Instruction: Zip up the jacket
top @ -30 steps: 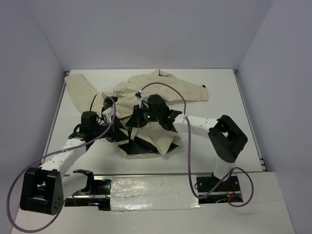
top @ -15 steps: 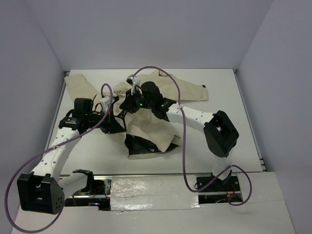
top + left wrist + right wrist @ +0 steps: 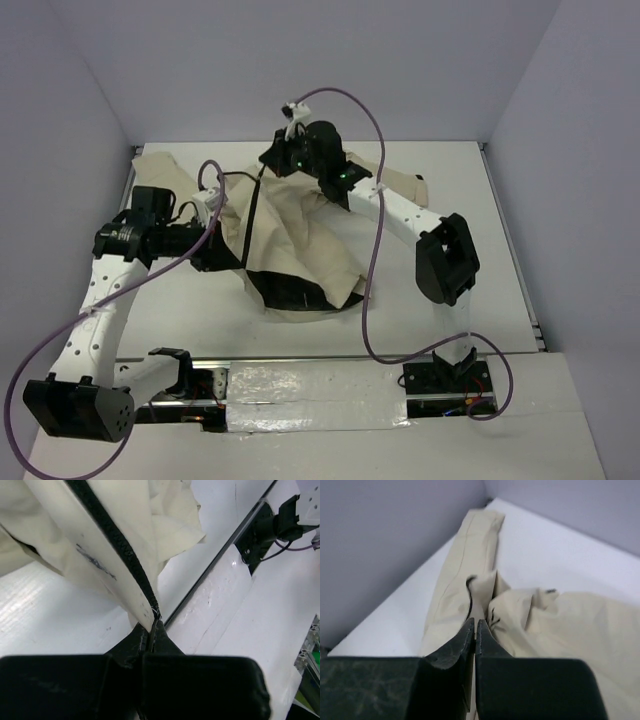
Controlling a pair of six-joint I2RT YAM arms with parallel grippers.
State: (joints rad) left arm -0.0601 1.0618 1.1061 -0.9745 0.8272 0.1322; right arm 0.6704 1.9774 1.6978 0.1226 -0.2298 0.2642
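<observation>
cream jacket lies left of centre on the counter, reaching its far edge; left jaws pinch the bottom end of the zip; right jaws are closed at the far edge, seemingly on its pull; zipping looks only partway done, so next comes pulling the slider further

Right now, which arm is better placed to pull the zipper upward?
Probably the right. The right fingers grip the zipper's pull, partway along the zip; the left fingers clamp its near end, suited to holding it taut.
</observation>
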